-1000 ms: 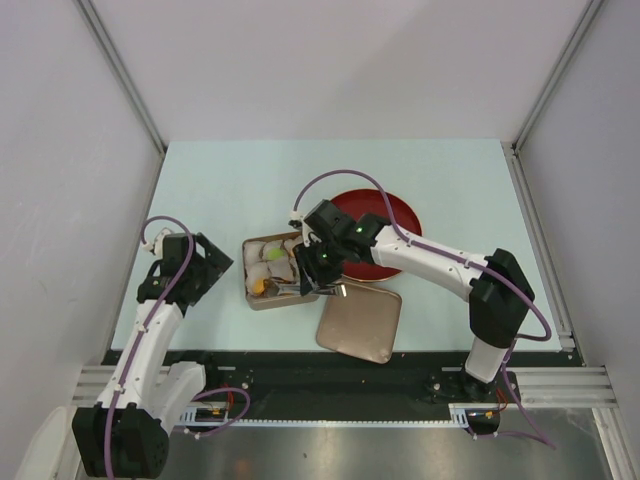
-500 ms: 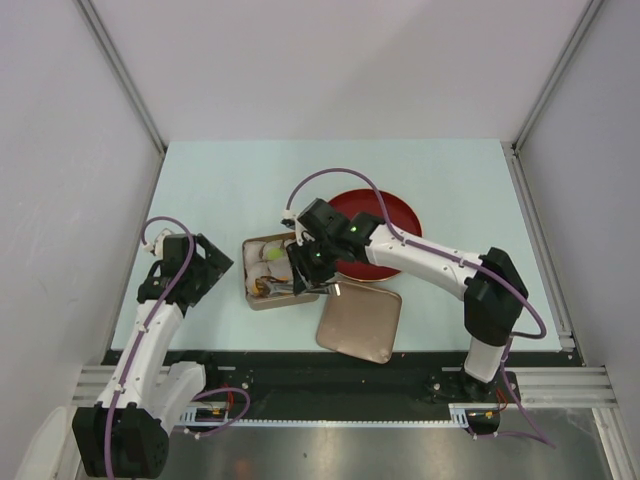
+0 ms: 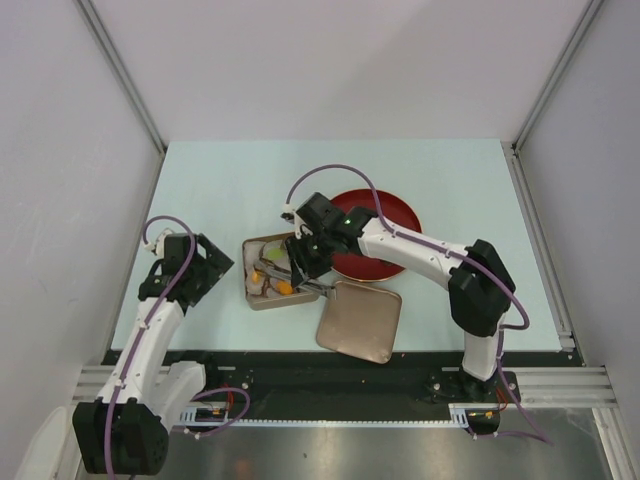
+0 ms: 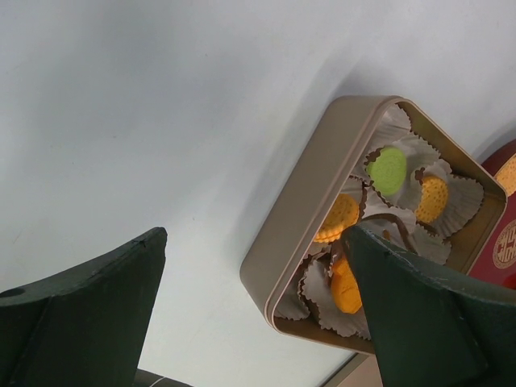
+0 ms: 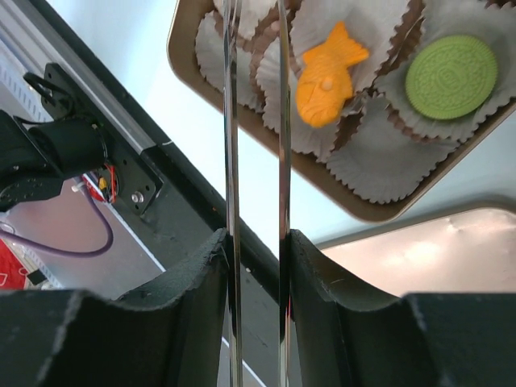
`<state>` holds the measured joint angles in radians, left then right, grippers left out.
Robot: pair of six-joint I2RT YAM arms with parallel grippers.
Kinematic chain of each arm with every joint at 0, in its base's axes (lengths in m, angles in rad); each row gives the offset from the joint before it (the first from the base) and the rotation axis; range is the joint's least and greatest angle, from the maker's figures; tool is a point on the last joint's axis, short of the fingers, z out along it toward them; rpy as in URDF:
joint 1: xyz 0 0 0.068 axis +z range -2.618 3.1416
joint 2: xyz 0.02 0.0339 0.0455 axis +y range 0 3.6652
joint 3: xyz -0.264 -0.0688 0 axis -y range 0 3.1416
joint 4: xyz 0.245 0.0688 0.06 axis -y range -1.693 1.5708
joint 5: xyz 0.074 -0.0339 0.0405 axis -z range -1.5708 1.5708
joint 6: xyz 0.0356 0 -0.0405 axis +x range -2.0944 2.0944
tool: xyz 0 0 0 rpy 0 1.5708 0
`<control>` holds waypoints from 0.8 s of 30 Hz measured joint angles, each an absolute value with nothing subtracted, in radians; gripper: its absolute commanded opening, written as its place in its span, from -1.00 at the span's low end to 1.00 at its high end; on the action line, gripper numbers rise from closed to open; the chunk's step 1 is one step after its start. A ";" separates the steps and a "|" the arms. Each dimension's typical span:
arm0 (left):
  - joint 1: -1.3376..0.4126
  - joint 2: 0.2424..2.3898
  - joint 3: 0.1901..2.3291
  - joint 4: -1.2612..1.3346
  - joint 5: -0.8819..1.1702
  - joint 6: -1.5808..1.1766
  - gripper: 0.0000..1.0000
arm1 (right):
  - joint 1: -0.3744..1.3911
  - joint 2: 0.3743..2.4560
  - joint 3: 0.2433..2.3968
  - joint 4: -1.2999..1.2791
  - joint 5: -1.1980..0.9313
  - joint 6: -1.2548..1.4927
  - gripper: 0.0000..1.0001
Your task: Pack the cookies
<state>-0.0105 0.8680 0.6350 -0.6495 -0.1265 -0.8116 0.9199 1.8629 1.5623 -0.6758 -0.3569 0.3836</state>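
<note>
The tan tin holds white paper cups with cookies. The right wrist view shows a green round cookie and an orange fish-shaped cookie. The left wrist view shows the green cookie and two orange round cookies. My right gripper is over the tin, shut on metal tongs whose tips reach over the cups and hold nothing. My left gripper is open and empty, left of the tin.
The tin's lid lies on the table in front of the dark-red plate. An orange cookie shows on the plate at the edge of the left wrist view. The table's front rail runs just below the tin.
My right arm has moved slightly left with the tongs, still over the tin's right edge. The left arm has not moved.
</note>
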 measured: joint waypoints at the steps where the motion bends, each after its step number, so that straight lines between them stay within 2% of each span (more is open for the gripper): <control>1: -0.010 0.870 0.635 -0.648 -0.126 -0.812 1.00 | 0.915 1.869 1.567 -0.674 -0.359 0.384 -0.23; 24: -0.010 0.884 0.635 -0.637 -0.126 -0.811 1.00 | 0.868 1.884 1.678 -0.681 -0.354 0.384 -0.28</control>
